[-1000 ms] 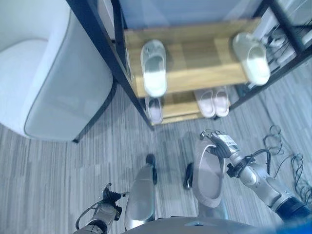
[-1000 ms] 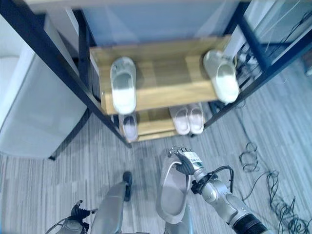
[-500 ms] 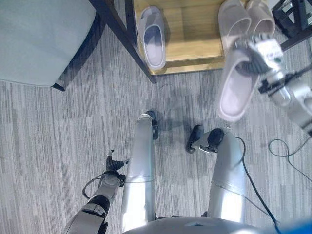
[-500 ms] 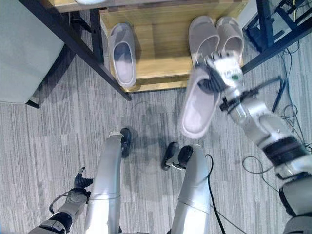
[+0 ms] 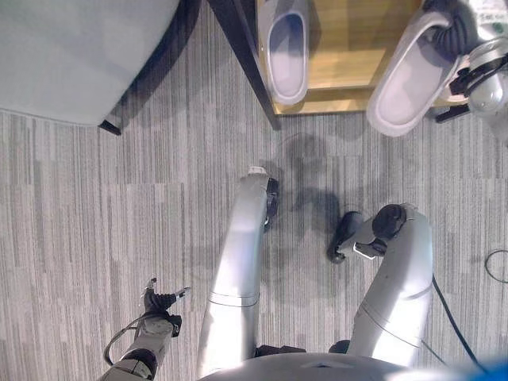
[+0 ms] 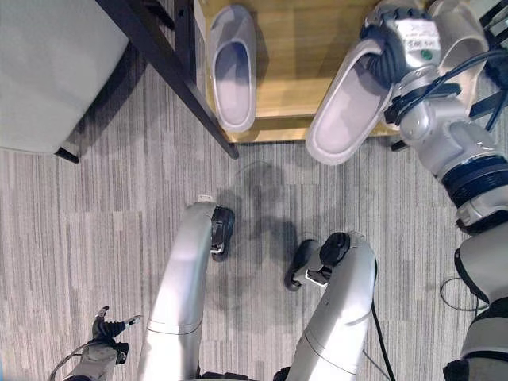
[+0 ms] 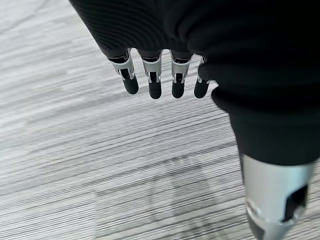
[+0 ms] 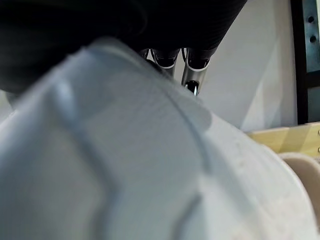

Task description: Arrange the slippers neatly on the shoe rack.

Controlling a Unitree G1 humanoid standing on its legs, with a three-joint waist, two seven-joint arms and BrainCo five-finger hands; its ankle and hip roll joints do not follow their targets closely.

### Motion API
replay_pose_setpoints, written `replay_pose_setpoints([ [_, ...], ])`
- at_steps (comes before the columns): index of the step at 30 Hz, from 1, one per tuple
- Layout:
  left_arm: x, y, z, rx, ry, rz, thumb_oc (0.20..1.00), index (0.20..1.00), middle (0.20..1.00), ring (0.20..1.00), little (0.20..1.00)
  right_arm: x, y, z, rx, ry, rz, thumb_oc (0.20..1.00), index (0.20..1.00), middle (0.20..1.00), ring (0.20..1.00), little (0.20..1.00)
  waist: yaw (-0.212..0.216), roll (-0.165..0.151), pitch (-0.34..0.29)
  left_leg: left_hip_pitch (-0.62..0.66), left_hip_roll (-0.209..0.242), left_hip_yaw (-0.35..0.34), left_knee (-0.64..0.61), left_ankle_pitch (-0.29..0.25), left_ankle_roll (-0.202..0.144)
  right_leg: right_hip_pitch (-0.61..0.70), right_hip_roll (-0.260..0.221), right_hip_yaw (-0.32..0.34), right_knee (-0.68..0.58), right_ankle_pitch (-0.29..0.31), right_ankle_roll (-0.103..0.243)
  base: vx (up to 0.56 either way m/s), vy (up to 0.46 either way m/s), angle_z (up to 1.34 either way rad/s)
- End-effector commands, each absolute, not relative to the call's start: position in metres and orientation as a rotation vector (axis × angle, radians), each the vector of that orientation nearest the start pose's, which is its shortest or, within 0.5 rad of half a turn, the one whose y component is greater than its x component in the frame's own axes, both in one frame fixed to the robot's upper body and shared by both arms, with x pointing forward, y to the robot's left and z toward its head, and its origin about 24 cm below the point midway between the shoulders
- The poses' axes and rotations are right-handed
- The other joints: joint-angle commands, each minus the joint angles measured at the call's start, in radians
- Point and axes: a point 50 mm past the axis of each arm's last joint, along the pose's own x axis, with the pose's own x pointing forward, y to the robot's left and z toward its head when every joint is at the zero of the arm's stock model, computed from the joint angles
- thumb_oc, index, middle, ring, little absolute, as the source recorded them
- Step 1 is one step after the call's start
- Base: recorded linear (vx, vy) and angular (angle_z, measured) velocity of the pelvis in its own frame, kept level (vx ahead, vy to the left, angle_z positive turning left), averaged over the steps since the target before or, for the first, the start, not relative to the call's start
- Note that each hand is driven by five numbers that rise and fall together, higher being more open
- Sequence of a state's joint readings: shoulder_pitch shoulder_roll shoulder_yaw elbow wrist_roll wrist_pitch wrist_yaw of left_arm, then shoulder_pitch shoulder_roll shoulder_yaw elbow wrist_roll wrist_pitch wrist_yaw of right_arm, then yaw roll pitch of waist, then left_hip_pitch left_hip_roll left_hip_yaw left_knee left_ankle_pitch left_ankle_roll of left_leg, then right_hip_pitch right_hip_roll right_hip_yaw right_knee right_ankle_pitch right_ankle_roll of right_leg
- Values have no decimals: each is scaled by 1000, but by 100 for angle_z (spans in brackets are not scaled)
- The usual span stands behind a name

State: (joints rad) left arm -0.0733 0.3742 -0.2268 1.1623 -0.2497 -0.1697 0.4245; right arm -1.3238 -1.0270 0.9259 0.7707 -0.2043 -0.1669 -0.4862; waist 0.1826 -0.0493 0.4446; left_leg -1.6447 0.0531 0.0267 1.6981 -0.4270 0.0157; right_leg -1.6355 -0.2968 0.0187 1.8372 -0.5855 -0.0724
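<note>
My right hand is shut on the toe end of a pale grey slipper. The slipper hangs slanted over the front edge of the rack's wooden bottom shelf, its heel out past the edge above the carpet. In the right wrist view the slipper lies right under the fingers. A second grey slipper lies on the same shelf to the left, its heel at the edge. Another pale slipper shows behind my right hand. My left hand hangs low at the left over the carpet, fingers straight and holding nothing.
The rack's black post slants down beside the left slipper. A grey upholstered seat stands at the upper left. Striped grey carpet covers the floor in front of the rack.
The camera has tipped down toward the floor. My right hand has carried the slipper from beside my legs forward to the bottom shelf's front edge. The left hand still hangs idle.
</note>
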Motion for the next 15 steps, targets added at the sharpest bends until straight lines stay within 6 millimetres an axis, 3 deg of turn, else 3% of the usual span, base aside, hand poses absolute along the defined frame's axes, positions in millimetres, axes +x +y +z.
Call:
replay_pose_setpoints([
  [1, 134, 306, -116, 481, 872, 601, 1000, 1000, 1000, 1000, 1000, 366, -238, 361, -1591, -808, -455, 200, 200, 200, 200, 200, 19, -18, 26, 75, 2, -19, -52, -94, 44, 75, 6, 118, -27, -31, -57, 58, 17, 3],
  [15, 134, 321, -109, 529, 860, 623, 1000, 1000, 1000, 1000, 1000, 366, -218, 406, -1793, -875, -542, 200, 200, 200, 200, 200, 54, -25, 73, 75, 0, -5, -19, -99, 31, 66, -40, 165, 33, -43, -51, 52, 14, 5],
])
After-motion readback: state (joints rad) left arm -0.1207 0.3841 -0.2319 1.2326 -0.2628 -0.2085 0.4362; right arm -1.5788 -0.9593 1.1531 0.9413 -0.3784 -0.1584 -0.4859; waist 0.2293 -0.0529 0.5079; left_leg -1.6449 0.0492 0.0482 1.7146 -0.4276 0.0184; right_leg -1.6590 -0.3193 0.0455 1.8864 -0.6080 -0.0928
